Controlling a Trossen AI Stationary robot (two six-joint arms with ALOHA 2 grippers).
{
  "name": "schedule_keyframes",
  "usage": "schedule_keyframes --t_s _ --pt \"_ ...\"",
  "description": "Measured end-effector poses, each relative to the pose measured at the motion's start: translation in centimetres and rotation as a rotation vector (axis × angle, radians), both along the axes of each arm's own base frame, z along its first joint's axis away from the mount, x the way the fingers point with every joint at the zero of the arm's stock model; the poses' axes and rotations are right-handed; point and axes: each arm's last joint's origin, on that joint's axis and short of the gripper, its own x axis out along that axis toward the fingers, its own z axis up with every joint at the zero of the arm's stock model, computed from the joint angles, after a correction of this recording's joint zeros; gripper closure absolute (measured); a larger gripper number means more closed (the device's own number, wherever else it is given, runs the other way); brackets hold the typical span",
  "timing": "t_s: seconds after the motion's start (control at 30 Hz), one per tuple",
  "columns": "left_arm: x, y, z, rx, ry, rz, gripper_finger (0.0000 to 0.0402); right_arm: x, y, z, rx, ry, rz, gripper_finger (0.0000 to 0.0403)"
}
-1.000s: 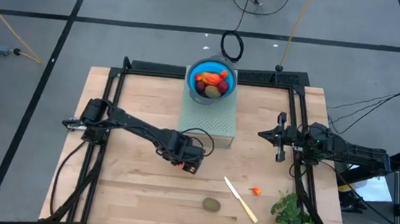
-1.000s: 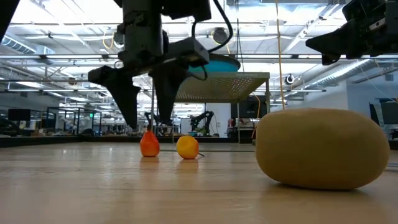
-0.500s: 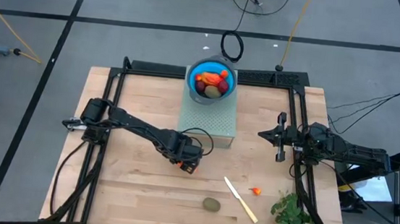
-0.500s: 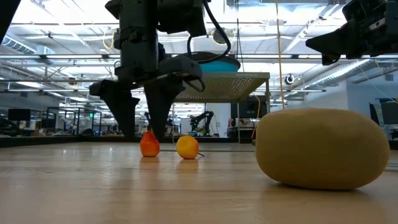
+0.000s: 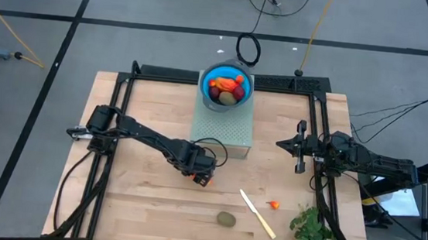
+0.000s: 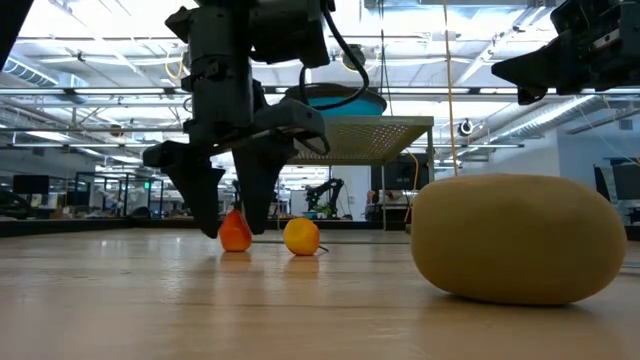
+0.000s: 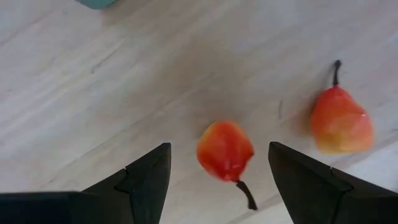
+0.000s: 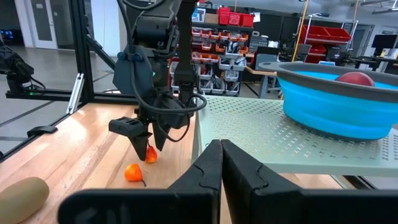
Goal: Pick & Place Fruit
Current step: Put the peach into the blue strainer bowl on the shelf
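The blue bowl (image 5: 226, 86) on the grey perforated stand (image 5: 222, 130) already holds several fruit, while a kiwi-like oval (image 5: 225, 219), a small orange-red piece (image 5: 273, 204) and the red-orange piece (image 7: 225, 150) under the left gripper (image 7: 217, 169) still lie on the table. That gripper's fingers stand apart, straddling the piece – not yet touching it, as far as the wrist view shows – with another orange fruit (image 7: 341, 123) just beside. Bare wood lies all round, the stand's edge is near, and the right gripper (image 5: 300, 146) waits shut near the right rail.
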Motion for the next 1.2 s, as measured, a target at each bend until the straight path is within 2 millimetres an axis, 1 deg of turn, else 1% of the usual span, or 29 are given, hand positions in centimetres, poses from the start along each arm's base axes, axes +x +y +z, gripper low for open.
schedule_keyframes --t_s 0.9,1.2 --pt "0.03 0.17 0.00 0.040 -0.007 -0.062 0.0135 -0.01 0.00 0.20 0.000 -0.021 0.000 0.0403" --pt "0.40 0.21 -0.94 0.032 0.001 -0.073 0.0135 -0.01 0.00 0.21 0.001 -0.022 0.000 0.0403"
